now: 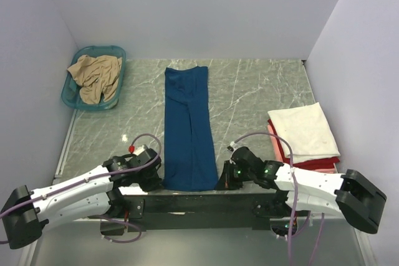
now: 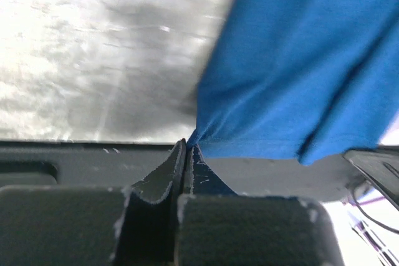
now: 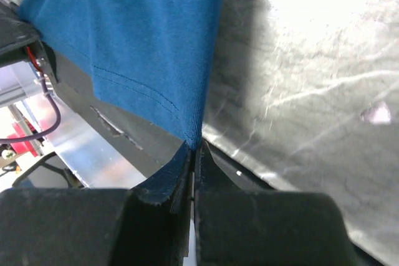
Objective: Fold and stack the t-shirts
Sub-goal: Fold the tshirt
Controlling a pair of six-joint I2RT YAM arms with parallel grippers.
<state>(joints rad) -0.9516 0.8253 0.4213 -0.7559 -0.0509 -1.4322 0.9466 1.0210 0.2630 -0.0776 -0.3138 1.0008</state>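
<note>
**A:** Where is the dark blue t-shirt [image 1: 187, 130] found?

**B:** It is laid flat down the middle of the marbled table [image 1: 262, 91]. It has been folded into a long narrow strip that runs from the far side to the near edge. There its hem is met by the dark mounting bar [image 1: 199, 202].

**A:** How is the left gripper [image 2: 187, 149] seen?

**B:** Its jaws are pressed together, and the near left corner of the hem is pinched between them. Small creases are drawn into the cloth at the tips.

**A:** And the right gripper [image 3: 194, 149]?

**B:** It is clamped in the same way on the near right corner, just below a double line of stitching.

**A:** Where are the other shirts placed?

**B:** A tan t-shirt [image 1: 93, 76] is bundled loosely inside the teal basket [image 1: 100, 49] at the far left corner of the table. A folded stack is set at the right edge. It is topped by a cream-white t-shirt [image 1: 303, 130], and only the edges of a pink t-shirt [image 1: 275, 143] and a red t-shirt [image 1: 312, 164] are shown beneath it.
</note>
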